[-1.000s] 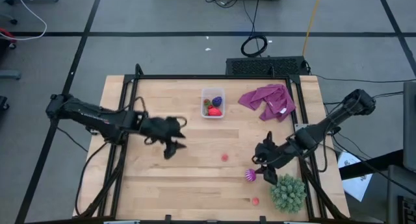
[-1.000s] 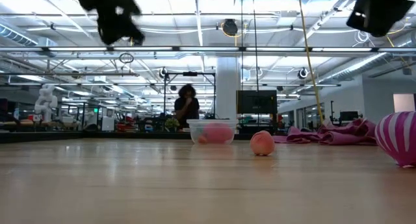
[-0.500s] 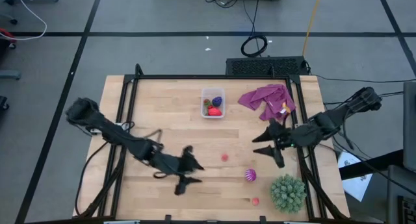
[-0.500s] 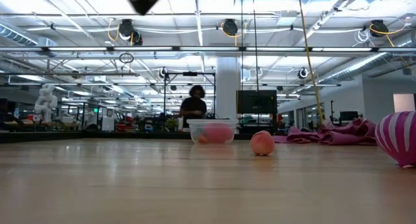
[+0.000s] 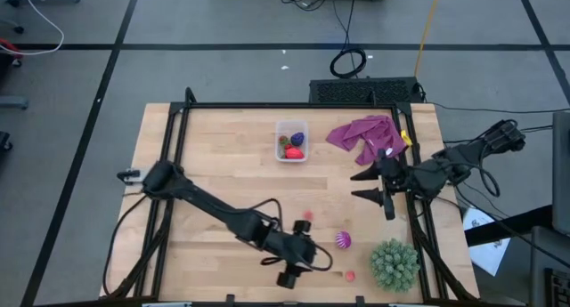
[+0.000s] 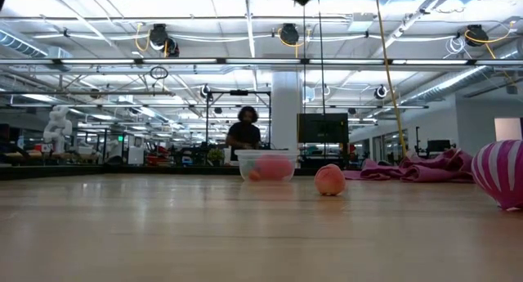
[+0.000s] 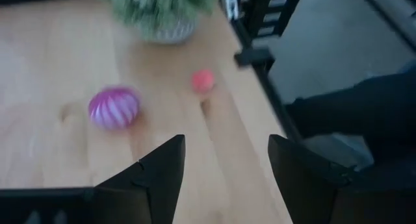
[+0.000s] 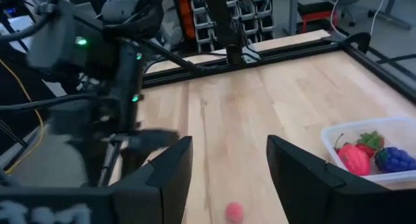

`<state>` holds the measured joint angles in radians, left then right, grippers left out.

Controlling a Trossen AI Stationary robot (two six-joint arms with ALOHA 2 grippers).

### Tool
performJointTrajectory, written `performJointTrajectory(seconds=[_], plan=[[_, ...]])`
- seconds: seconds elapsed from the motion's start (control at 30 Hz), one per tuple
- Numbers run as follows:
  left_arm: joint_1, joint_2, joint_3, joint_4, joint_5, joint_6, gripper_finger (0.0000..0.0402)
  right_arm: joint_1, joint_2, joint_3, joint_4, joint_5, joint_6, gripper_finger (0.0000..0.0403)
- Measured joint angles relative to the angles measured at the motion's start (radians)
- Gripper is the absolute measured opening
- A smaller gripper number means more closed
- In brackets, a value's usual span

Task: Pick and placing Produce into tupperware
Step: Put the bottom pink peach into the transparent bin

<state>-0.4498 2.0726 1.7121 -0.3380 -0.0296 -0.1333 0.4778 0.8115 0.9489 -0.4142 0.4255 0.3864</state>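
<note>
The clear tupperware [image 5: 291, 140] stands far of the table's middle and holds red and dark produce; it also shows in the right wrist view [image 8: 374, 152] and the low view [image 6: 267, 165]. On the bare wood lie a pink piece [image 5: 307, 215], the striped magenta ball [image 5: 343, 240] and a small red piece [image 5: 350, 275]. My left gripper [image 5: 313, 255] hovers open near the near edge, just left of the striped ball [image 7: 114, 108], its fingers pointing toward the red piece [image 7: 203, 80]. My right gripper [image 5: 363, 185] hangs open over the right side, near the purple cloth.
A large green spiky ball [image 5: 394, 264] sits at the near right corner, close to the red piece. A crumpled purple cloth [image 5: 367, 136] lies at the far right. The black frame rail [image 5: 419, 218] runs along the right edge. A person [image 6: 245, 135] stands far behind the table.
My left gripper has swept from the table's left middle toward the near edge and the right, ending beside the striped ball. My right gripper has risen and drawn back from the striped ball toward the far edge and the cloth. The produce has stayed put.
</note>
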Motion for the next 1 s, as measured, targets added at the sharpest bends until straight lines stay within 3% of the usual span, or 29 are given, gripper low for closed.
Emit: performJointTrajectory(seconds=[0.37, 1.0], plan=[[0.004, 0.193, 0.187, 0.111, 0.008, 0.026, 0.0225, -0.021, -0.022, 0.000, 0.084, -0.002, -0.122, 0.0187], [0.024, 0.352, 0.194, 0.448, 0.030, 0.023, 0.0225, -0.021, -0.038, 0.000, 0.167, -0.003, -0.216, 0.0187]])
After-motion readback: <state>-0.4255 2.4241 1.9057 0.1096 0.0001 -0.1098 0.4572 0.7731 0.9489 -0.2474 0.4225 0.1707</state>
